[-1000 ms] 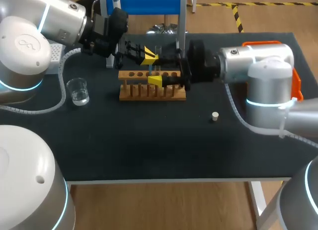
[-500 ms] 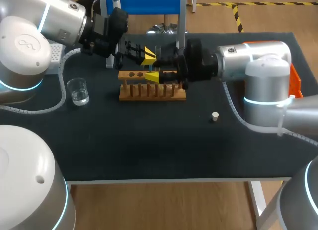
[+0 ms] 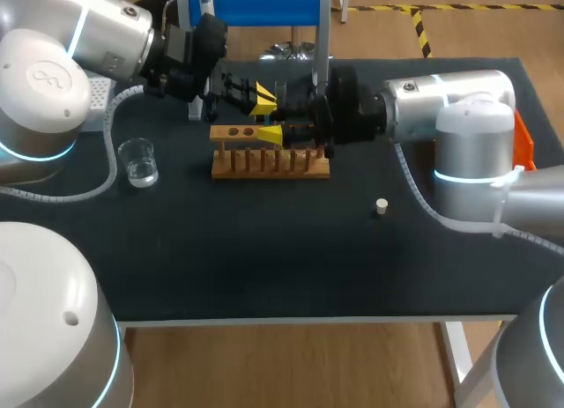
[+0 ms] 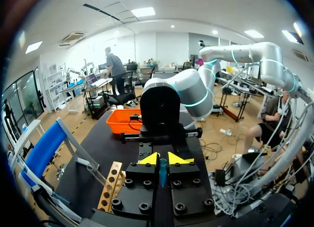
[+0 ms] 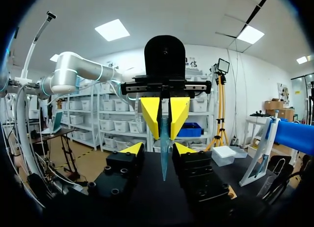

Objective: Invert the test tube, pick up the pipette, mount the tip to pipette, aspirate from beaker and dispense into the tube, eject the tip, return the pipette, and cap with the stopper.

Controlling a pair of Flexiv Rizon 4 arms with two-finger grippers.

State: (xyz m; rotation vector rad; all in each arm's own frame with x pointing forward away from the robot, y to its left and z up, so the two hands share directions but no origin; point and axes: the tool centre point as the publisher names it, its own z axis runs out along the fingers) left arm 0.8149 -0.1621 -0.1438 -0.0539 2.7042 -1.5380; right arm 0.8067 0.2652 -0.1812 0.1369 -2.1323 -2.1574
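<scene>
Your left pincer (image 4: pixel 163 159) pinches the test tube (image 5: pixel 164 138) at one end, its long axis running down between your right pincer's (image 5: pixel 158 149) spread fingers, ready to close.

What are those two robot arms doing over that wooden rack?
They seem to be passing a test tube between them above the wooden rack. The left gripper has its jaws shut on the tube. The right gripper faces it, jaws open on either side of the tube. The beaker and stopper sit untouched on the table.
</scene>
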